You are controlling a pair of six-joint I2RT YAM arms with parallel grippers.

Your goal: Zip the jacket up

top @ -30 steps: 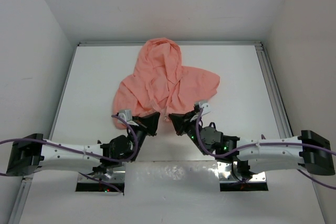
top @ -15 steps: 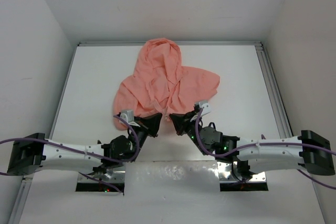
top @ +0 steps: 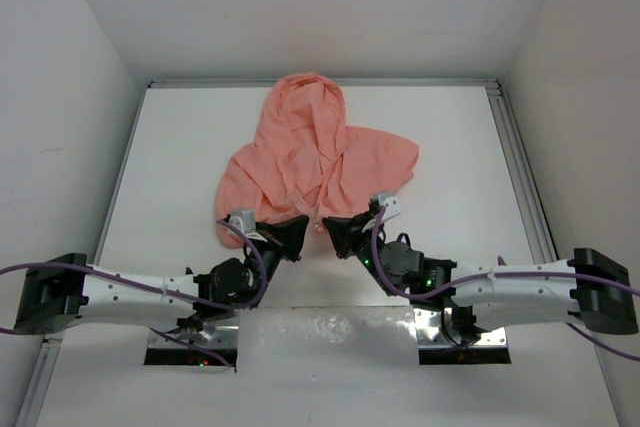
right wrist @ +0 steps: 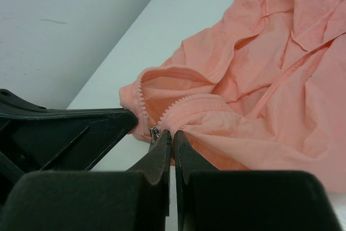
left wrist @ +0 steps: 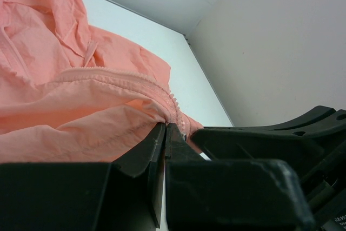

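Note:
The salmon-pink hooded jacket (top: 315, 152) lies crumpled on the white table, hood toward the back wall, front open. My left gripper (top: 297, 224) is shut on the bottom of one zipper edge (left wrist: 130, 82). My right gripper (top: 330, 226) is shut on the bottom of the other zipper edge (right wrist: 192, 104). The two grippers sit tip to tip at the jacket's near hem. The small metal zipper slider (right wrist: 155, 133) shows just left of the right fingertips. The left gripper's fingers (right wrist: 59, 128) show in the right wrist view.
A metal rail (top: 520, 172) runs along the table's right edge and white walls enclose the back and sides. Both arm bases sit at the near edge on metal plates (top: 465, 342).
Almost nothing has moved; the left gripper has shifted very slightly, both still pinching the hem.

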